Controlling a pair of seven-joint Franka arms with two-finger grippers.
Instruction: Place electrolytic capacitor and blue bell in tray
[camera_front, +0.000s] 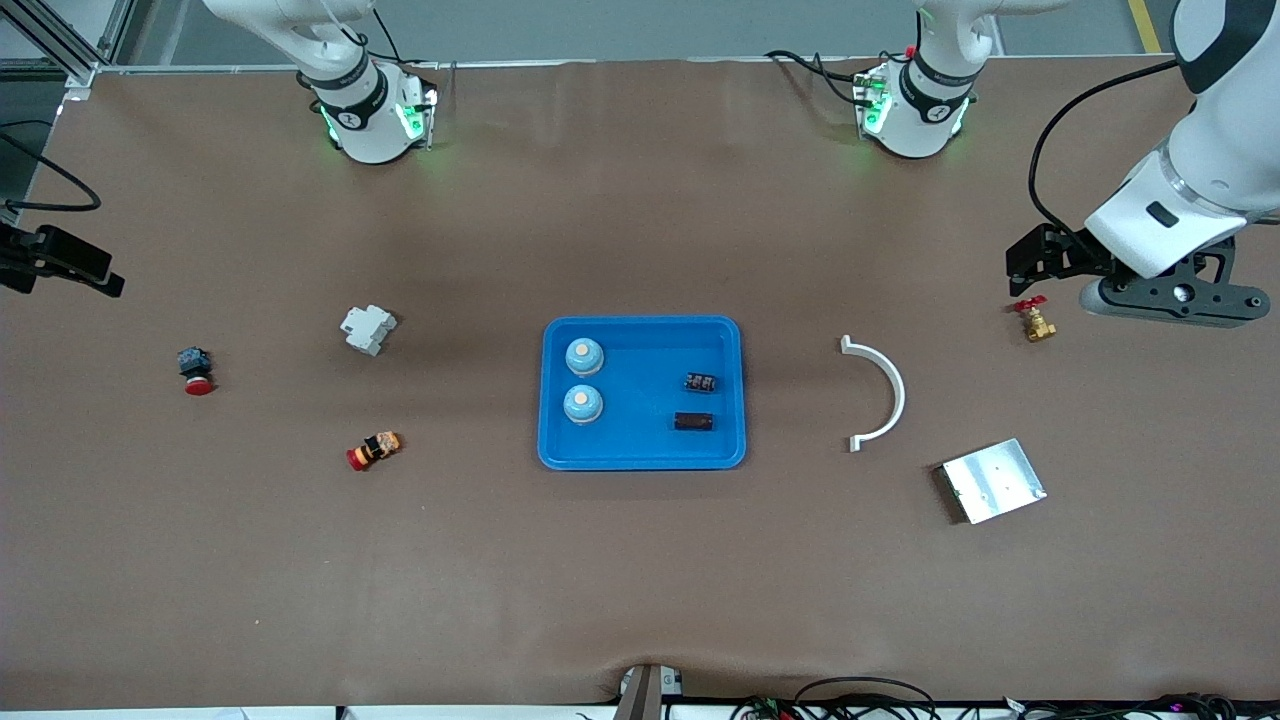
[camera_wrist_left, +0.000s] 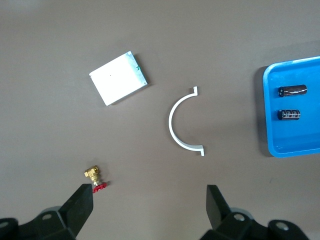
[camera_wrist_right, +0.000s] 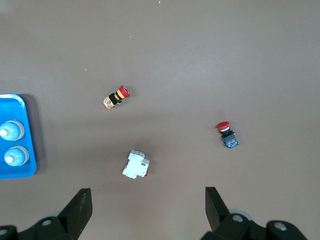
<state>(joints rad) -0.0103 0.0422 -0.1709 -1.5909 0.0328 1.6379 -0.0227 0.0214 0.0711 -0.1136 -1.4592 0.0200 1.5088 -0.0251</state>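
**Both bells and both capacitors lie in the tray, arms drawn back with jaws spread**

While both arms wait high above the ends of the table, the tray (camera_front: 642, 455) sits at the table's middle with four things in it. Two blue bells stand toward the right arm's end of it, one blue bell (camera_front: 584, 355) farther from the front camera and the other blue bell (camera_front: 582, 403) nearer. Toward the left arm's end lie two electrolytic capacitors, one capacitor (camera_front: 702, 382) farther from the camera and the other capacitor (camera_front: 694, 421) nearer, apart from each other.

Next in size, the left gripper (camera_wrist_left: 150, 202) hangs over the table's left-arm end, jaws spread and holding nothing. The right gripper (camera_wrist_right: 148, 204) hangs over the right-arm end, jaws likewise released and empty.

A silver metal plate (camera_front: 993, 481) lies toward the left arm's end, with a white curved bracket (camera_front: 885, 393) between it and the tray. A white circuit breaker (camera_front: 368, 328) lies toward the right arm's end.

Smallest are a red push button (camera_front: 195, 370), an orange-bodied red button (camera_front: 374, 450), and a brass valve with a red handle (camera_front: 1035, 320).
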